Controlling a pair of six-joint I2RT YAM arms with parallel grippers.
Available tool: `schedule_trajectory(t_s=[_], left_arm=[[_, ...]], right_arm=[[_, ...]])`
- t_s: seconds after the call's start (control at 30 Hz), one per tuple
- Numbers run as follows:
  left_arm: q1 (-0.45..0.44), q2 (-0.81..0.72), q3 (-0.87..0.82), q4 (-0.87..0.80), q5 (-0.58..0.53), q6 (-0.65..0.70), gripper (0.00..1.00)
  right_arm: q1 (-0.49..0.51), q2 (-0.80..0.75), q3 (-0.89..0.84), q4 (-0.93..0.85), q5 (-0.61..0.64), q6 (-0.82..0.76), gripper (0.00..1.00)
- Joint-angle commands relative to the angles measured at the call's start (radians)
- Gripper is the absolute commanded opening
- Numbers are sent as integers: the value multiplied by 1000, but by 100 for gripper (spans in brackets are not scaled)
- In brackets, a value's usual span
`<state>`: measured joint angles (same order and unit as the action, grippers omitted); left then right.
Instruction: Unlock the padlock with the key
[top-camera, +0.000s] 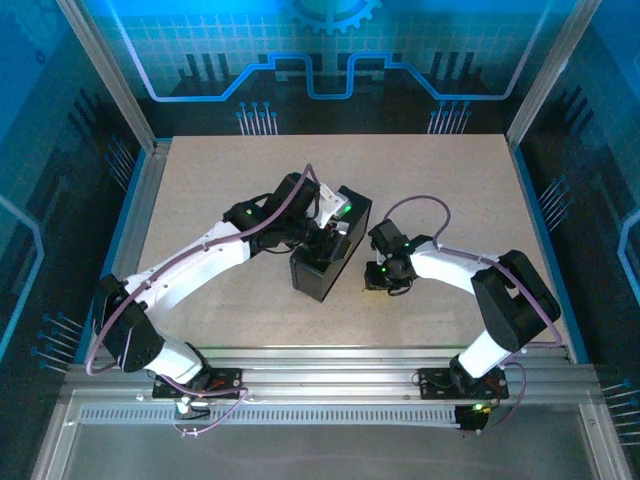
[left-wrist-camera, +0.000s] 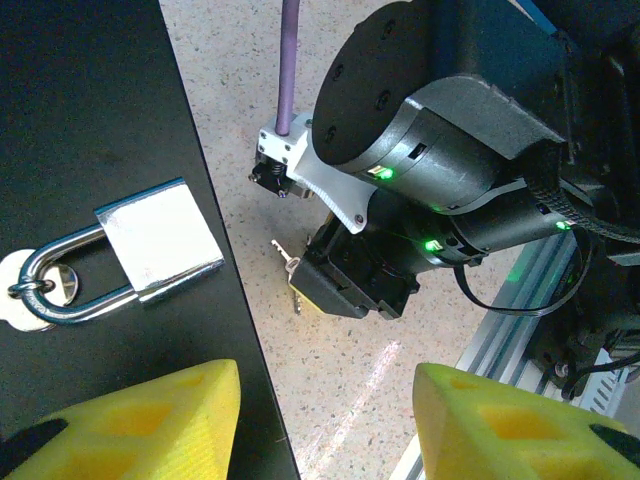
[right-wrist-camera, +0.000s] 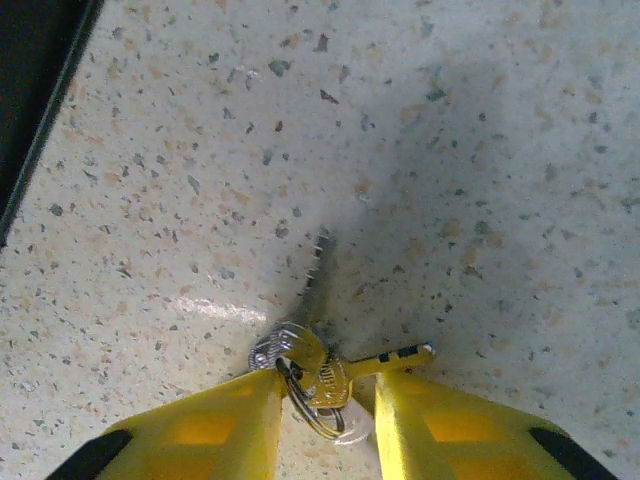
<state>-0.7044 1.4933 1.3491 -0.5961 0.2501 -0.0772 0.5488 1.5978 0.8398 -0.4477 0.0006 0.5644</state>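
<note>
Left fingers apart near padlock; right fingers straddle key, grip unclear

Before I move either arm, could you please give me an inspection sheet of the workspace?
Surface: speckled beige table.
Job's things: padlock, silvery, shackle closed, locked onto the black box; key flat on the table beside the box, joined by a keyring to a brass key.
Clutter: nothing seen.
Grippers: left gripper over the box edge near the padlock, jaws open, holding nothing; right gripper down at the table, jaws narrowly apart around the keys, grip uncertain.
Cables: purple cable looped at each wrist.
Surroundings: blue-lit panels around the table; aluminium rails at the near edge.
</note>
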Motion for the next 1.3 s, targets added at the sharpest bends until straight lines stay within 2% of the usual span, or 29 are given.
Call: schedule_trajectory(t_s=[0.0,0.2,0.33,0.6,0.93,1.13,1.27], left_arm=[[-7,10,8,-6,-5,1,50],[-6,7,12,-9,-7,6,50],[-6,7,13,-9,-7,4,51],[-7,5,15,-13,-10,9,51],[-6,3,19,-19,-17,18,51],[-5,1,22,-24,-17,20,51],[-6,-3,24,-29,-21,24,51]], right_arm=[[-3,2,-2,-9,27,1,28],[3,-77,29,-46,32,-9,36],[17,-98,55,-57,64,-2,36],[43,1,95,-36,95,22,34],[77,65,118,-97,163,50,30],[93,89,114,-83,157,70,22],[102,102,128,-101,169,80,21]])
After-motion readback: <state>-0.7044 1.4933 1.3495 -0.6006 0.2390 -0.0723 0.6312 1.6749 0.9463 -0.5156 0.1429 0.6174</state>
